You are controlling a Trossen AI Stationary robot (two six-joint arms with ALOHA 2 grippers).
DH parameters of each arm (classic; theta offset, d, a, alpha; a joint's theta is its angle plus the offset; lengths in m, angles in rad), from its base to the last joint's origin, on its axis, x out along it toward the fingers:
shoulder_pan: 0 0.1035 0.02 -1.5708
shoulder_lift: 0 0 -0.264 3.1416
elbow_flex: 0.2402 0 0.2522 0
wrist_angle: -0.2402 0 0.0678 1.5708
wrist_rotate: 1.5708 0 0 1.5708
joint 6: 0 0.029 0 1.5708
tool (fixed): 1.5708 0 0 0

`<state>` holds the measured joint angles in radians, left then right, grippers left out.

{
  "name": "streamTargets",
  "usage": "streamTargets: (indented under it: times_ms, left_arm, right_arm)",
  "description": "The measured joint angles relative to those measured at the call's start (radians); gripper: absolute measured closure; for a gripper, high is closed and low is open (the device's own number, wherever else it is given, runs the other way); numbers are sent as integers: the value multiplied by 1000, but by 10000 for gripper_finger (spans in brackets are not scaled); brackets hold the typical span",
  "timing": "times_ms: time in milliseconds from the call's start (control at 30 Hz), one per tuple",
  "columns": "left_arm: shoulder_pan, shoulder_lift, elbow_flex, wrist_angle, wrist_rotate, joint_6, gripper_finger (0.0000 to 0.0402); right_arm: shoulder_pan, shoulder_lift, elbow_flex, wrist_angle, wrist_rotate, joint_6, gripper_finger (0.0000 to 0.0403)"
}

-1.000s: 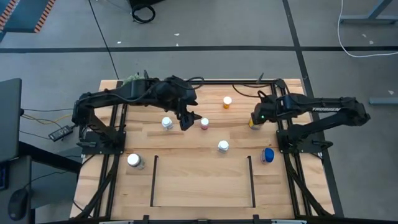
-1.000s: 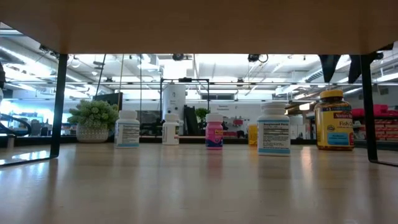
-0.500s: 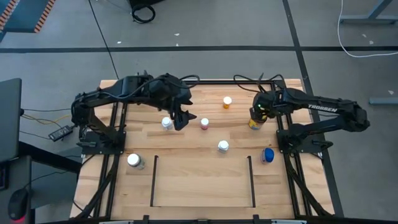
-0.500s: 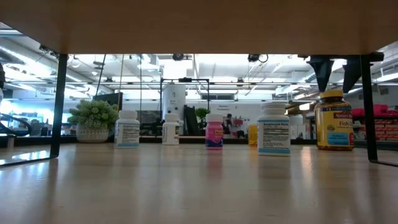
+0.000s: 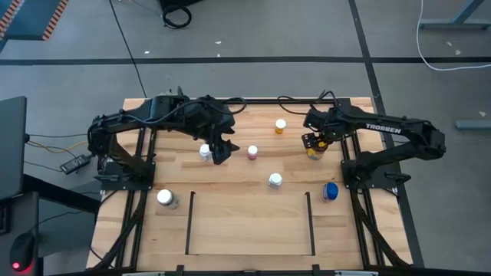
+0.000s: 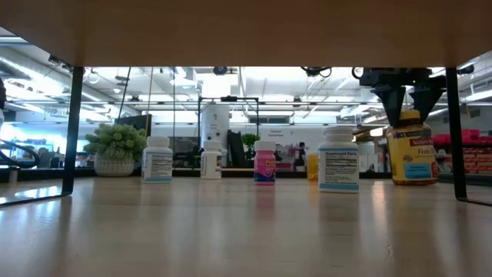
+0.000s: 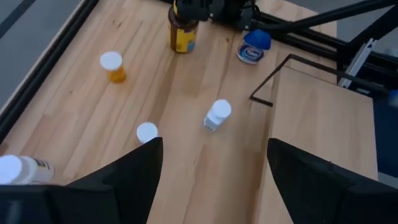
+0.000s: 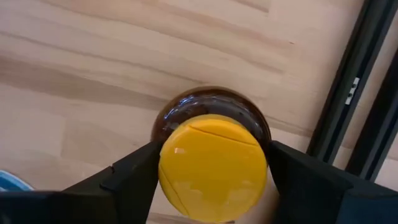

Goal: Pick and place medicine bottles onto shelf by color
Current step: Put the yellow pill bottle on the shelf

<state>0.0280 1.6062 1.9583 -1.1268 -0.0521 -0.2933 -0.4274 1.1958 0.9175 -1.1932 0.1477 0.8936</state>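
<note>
A: R gripper (image 8: 212, 171): jaws wide, straddling the yellow cap of the amber bottle (image 6: 410, 148), one finger each side, no squeeze visible yet. Bottle upright at the table's far right, just beside the black rail (image 5: 349, 153).

B: L side?

A: L gripper (image 5: 220, 148): jaws also spread, nothing held, hanging over the wood next to a white bottle (image 5: 205, 152). Pink bottle (image 6: 264, 162) close on its other side.

B: Rest of the meds?

A: Small orange bottle (image 5: 280, 126) far back, white-capped one (image 5: 275, 180) mid-table, blue bottle (image 5: 331, 190) near right, another white one (image 5: 165, 198) near left. Shelf (image 5: 249, 222) has none on it; sorting looks barely begun.

B: Risks?

A: R fingers sit at cap height. If they close there, not lower on the body, the tall amber could pivot or slip on lift. Rail is tight beside it, so the outer finger might clip it. L: pink and white are close together, so a descent off-centre could tip one.
</note>
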Motion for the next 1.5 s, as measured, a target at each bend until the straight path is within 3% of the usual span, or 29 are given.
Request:
streamTargets:
  times_ms: [333,667,900,1200,1500]
  left_arm:
    - [1,0,0,-29,0,-10,125]
    - [0,0,0,-30,0,-9,141]
    - [1,0,0,-30,0,-7,154]
    - [2,0,0,-30,-1,23,169]
    - [2,0,0,-21,-34,102,163]
  right_arm:
    - [-30,-8,-1,-3,-33,-29,169]
    - [-30,-1,27,-17,-56,-66,171]
    - [-3,-3,166,-124,-122,-95,172]
    - [203,11,447,-226,-156,-42,172]
    - [484,201,713,-273,-113,-3,173]
